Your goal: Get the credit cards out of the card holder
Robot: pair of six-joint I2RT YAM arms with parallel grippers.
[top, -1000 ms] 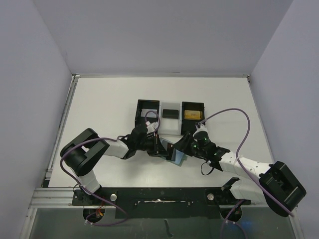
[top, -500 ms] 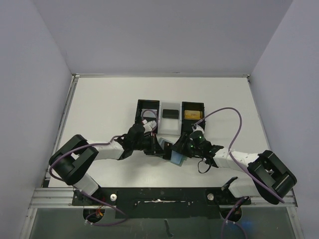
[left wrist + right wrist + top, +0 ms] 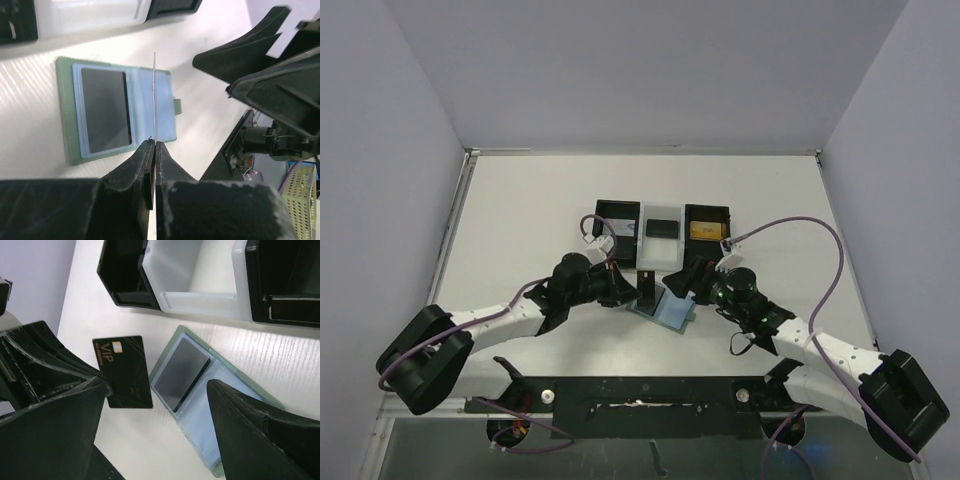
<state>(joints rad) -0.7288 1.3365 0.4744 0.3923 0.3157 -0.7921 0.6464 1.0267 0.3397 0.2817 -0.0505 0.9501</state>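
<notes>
Right pincer has sprung wide over the card holder, and the left pincer has drawn back with a card.
Left jaws are pinched tight on the black VIP card, held on edge above the table just beside the holder. It lies open and flat in front of the three-compartment tray, a second dark card in one pale blue pocket.

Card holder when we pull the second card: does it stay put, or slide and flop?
Probably slides: the card holder lies open, thin and flat on the smooth table, with nothing visibly pinning it. Likely floppy at the fold. The remaining card fills its pocket, so friction may drag the holder along.
</notes>
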